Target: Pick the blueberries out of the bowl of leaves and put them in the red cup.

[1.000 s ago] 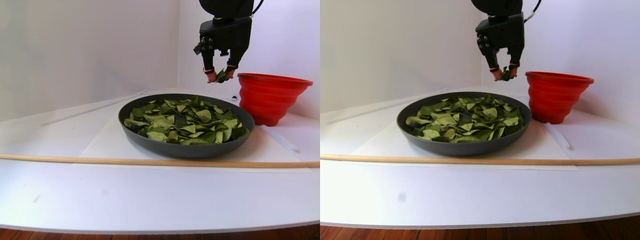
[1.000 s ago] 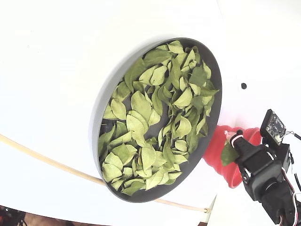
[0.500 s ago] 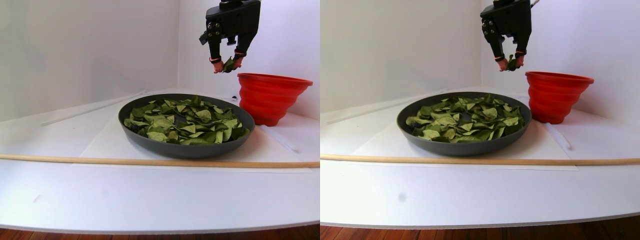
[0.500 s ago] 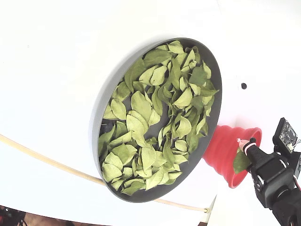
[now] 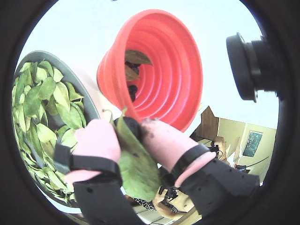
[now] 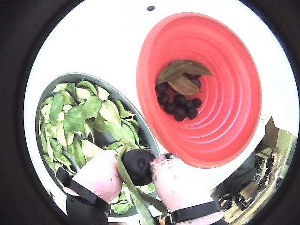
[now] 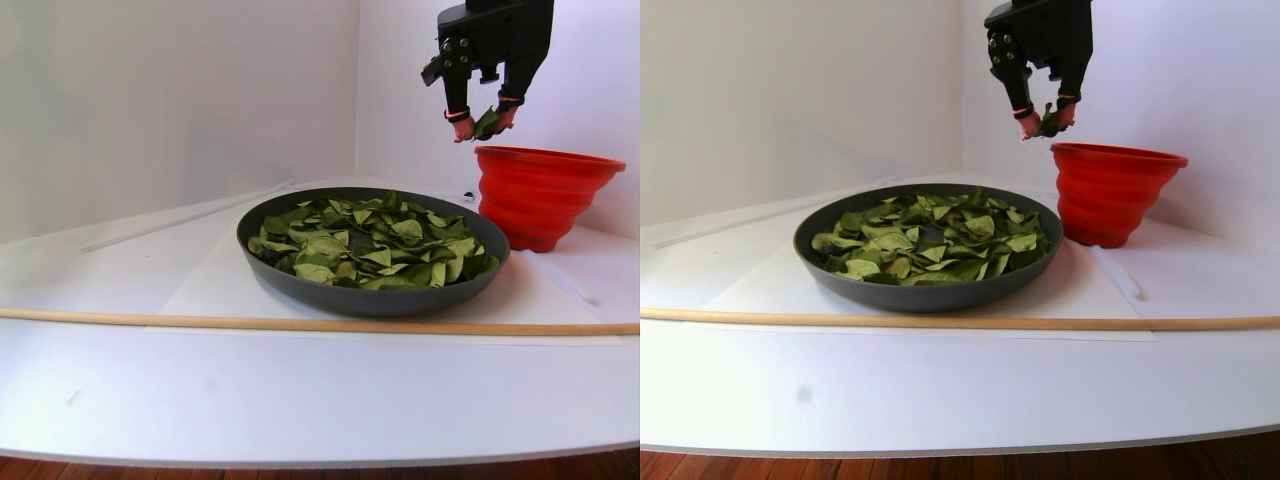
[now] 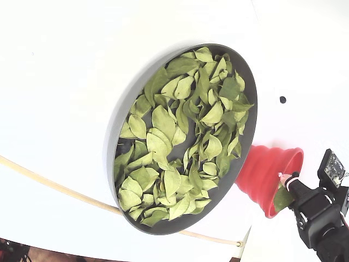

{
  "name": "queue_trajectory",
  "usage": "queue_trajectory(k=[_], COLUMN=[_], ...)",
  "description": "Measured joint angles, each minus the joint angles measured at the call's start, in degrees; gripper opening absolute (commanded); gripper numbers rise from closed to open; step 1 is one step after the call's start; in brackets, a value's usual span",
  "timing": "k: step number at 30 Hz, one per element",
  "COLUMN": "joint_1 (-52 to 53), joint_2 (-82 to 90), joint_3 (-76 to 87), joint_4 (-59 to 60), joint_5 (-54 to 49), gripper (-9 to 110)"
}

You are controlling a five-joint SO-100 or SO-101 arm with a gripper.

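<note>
White table (image 7: 300, 400); gripper (image 6: 140, 171) pinching blueberry (image 6: 138, 165), leaf (image 5: 136, 168).

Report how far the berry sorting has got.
Done: several blueberries already lie in the red cup, along with two stray leaves. In hand: the gripper holds another berry plus a leaf, near the cup's rim. Left: dropping it; the bowl shows leaves and a dark berry at its left edge, and more hidden berries can't be ruled out.
</note>
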Motion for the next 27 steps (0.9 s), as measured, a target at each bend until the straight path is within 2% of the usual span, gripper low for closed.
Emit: queue_trajectory(k=[15,22,27], joint_1=[5.3,5.6,5.6], joint_2=[-4.6,-6.1,-6.1], joint_3=[-8.3,-8.3,-8.3], joint_4=[-1.9,-4.0,-4.0], joint_5=[-1.4,-2.0,-2.0], gripper=[10,21,21])
